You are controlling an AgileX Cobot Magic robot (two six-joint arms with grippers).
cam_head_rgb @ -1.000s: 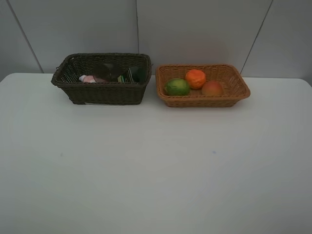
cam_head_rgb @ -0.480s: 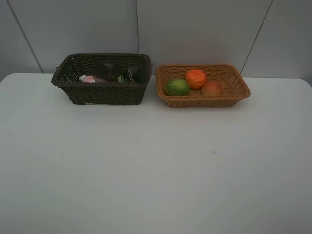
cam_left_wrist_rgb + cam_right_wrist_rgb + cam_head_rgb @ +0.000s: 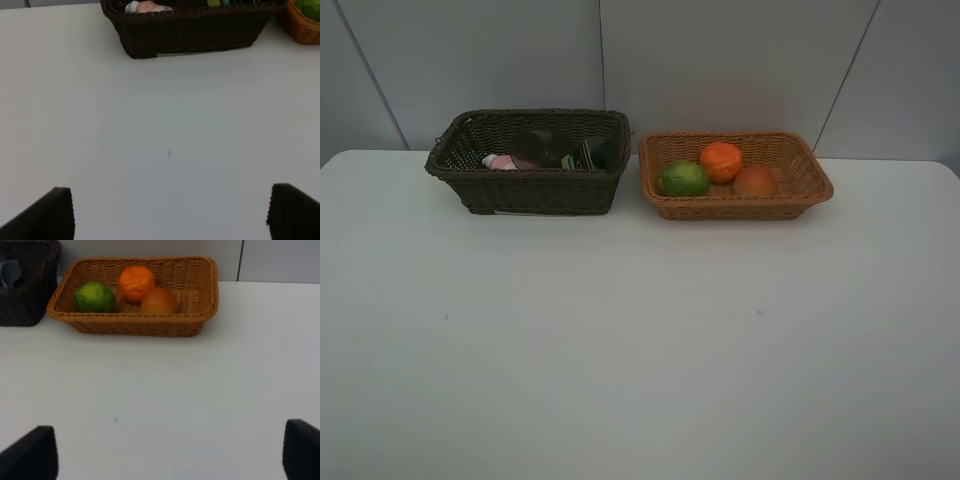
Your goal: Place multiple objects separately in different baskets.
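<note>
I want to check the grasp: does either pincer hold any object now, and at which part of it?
Nothing is held. The left pincer and right pincer both stand open over the bare table, with nothing between their fingers.

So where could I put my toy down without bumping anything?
The white table in front of both baskets is bare. The tan basket has room right of the peach. The dark basket looks crowded, and the gap between the baskets is narrow.
</note>
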